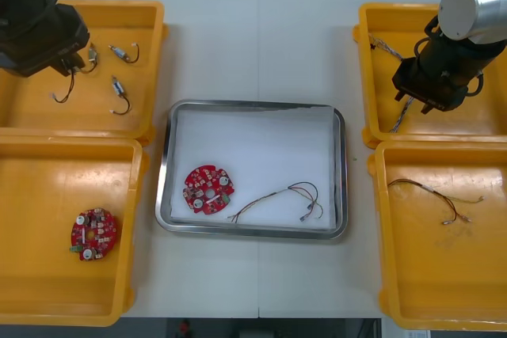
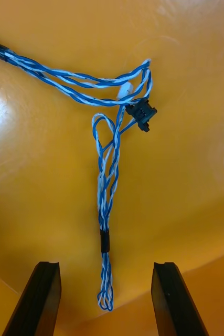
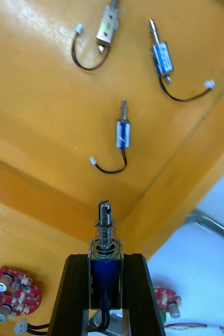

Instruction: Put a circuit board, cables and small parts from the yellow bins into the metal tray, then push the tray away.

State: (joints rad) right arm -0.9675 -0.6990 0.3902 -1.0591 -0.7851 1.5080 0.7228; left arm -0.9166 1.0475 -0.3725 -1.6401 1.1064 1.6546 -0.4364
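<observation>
My left gripper [image 3: 105, 270] is shut on a small metal part [image 3: 105, 247] with a blue body and a spring pin, held above the far left yellow bin [image 1: 32, 108]. Three more small metal parts [image 3: 123, 134] lie on that bin's floor. My right gripper [image 2: 105, 302] stands open low in the far right yellow bin [image 1: 475, 120], with the end of a twisted blue and white cable [image 2: 106, 210] between its fingers. The metal tray [image 1: 341, 172], white inside, holds a round red circuit board [image 1: 208, 190] and a thin cable [image 1: 285, 198].
Another red circuit board [image 1: 93, 233] lies in the near left yellow bin [image 1: 47, 290]. A red and yellow cable [image 1: 436, 195] lies in the near right yellow bin [image 1: 444, 282]. Bare table shows beyond and in front of the tray.
</observation>
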